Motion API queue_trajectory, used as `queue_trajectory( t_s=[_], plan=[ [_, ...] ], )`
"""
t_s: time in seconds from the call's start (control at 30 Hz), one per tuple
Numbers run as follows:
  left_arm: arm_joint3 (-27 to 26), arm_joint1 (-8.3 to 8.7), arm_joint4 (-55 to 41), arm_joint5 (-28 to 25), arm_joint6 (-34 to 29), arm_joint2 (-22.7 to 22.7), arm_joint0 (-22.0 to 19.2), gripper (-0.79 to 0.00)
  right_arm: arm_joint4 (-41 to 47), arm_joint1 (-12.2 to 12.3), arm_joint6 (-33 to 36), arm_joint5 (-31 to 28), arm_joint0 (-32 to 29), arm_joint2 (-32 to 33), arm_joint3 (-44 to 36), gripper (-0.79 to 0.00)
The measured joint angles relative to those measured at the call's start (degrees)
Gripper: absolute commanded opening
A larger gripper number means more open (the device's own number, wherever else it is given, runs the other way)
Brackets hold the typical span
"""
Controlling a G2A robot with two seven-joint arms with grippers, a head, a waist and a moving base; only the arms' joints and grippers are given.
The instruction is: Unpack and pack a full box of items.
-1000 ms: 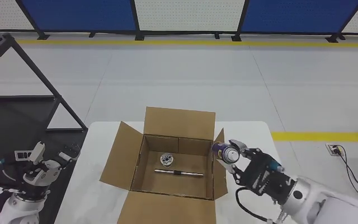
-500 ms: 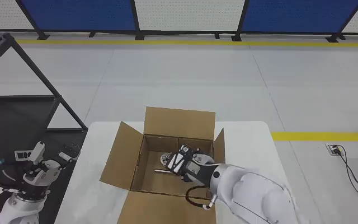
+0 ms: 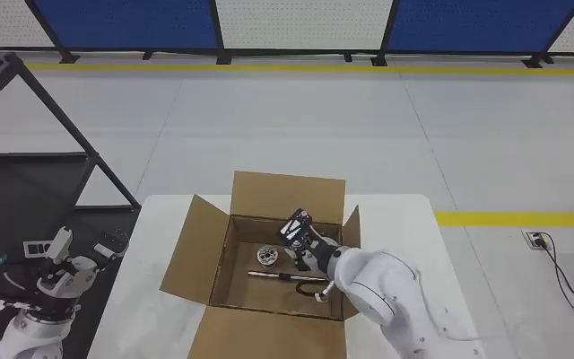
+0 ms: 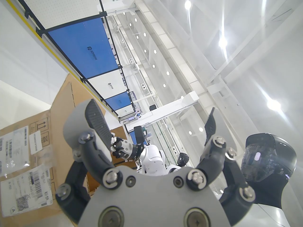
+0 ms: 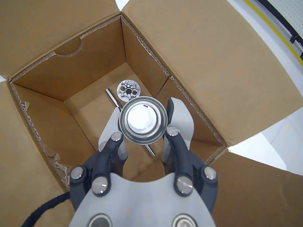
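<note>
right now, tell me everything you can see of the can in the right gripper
The can is seen end-on: a round, silvery metal top with a raised rim and a white plastic cap at its centre. Its body is hidden beneath that top. The right gripper clamps it from both sides, top towards the wrist camera, over the inside of the open cardboard box, above a metal rod on the box floor.

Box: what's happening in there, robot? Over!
Right gripper shut on can, over open box. Left gripper open, off to the side. Disc and rod lie on box floor below.
</note>
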Motion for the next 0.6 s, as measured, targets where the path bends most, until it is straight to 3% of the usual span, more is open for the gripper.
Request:
queue_trajectory(
  t_s=[0.6],
  plan=[
    [0.00,0.00,0.00,0.00,0.00,0.00,0.00,0.000,-1.12,-0.43,-2.48,1.07,-0.17,-0.76,3.36,-0.785]
  ],
)
